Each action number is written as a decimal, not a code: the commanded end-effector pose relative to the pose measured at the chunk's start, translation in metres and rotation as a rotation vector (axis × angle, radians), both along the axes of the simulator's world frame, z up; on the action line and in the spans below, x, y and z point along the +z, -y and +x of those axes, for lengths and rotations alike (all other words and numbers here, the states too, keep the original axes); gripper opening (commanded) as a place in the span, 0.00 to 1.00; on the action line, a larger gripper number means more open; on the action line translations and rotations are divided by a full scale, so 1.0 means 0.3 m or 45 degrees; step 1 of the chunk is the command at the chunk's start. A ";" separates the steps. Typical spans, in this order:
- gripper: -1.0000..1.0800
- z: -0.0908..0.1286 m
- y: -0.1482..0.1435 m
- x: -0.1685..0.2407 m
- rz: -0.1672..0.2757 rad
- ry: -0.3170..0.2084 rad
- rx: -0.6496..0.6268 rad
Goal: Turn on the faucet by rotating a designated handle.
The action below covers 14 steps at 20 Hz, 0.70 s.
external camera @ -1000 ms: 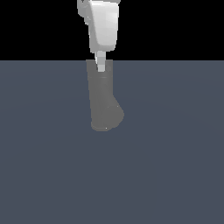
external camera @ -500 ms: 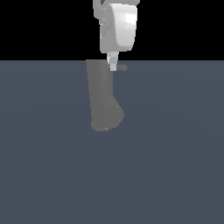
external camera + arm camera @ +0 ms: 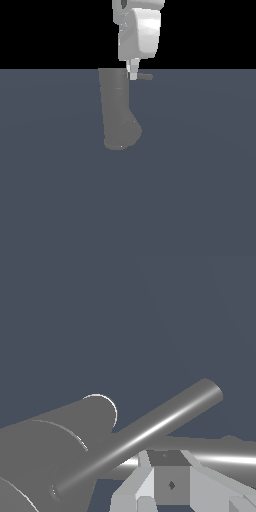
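Flat slate-blue ground under a black backdrop, nothing else around. Hand (image 3: 133,75) now further toward the exterior view's right than a second ago, off the column's top centre and over its right shoulder, white body upright, one slim finger (image 3: 133,69) reaching down to handle height. Spread of the hand: cannot tell, only a single finger plainly visible, nothing seen clamped. Just beside that finger, touching or nearly so, handle (image 3: 145,77): a thin grey rod poking sideways to the exterior view's right, swung out that way by the finger's push. Wrist view: same rod (image 3: 150,433) long and glossy, running out from the column just above the finger block (image 3: 170,481). Beyond, faucet (image 3: 118,110): thick dark-grey column, bulged end nearest the camera. Probably making a sideways push on the rod; turn itself apparently already begun.
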<state>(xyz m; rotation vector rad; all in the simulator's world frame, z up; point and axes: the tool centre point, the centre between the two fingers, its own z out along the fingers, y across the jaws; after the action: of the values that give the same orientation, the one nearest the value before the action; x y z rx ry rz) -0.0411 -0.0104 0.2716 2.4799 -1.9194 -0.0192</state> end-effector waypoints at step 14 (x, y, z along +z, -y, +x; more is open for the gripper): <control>0.00 0.146 0.158 0.000 -0.003 0.016 -0.055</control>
<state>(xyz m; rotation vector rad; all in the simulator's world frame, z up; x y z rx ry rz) -0.0039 -0.0319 0.2715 2.4791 -1.9270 -0.0183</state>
